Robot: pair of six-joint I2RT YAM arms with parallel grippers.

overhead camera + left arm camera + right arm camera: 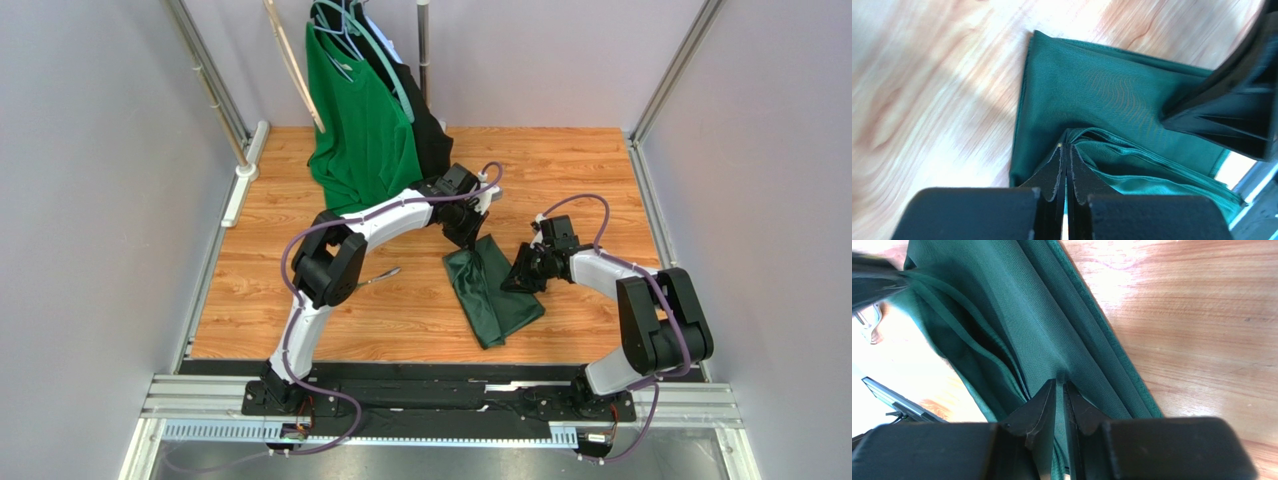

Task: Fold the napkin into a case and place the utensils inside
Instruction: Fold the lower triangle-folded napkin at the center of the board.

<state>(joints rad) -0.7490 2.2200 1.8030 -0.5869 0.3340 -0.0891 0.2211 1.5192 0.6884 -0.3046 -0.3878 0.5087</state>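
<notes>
- Wooden table carries the napkin, a part-folded dark green strip lying toward 4 o'clock from centre.
- At its 12 o'clock end the left gripper is clamped on cloth; the right gripper is slightly open at the 3 o'clock edge.
- Folding step: next, probably keep the left gripper's hold while the right gripper moves up the napkin toward it.
- One utensil lies at the napkin's 9 o'clock.

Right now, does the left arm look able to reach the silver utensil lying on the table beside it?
Probably not at once. The left gripper is shut on the napkin, so it must let go first. The utensil itself lies uncovered on the table, close to that arm.
</notes>
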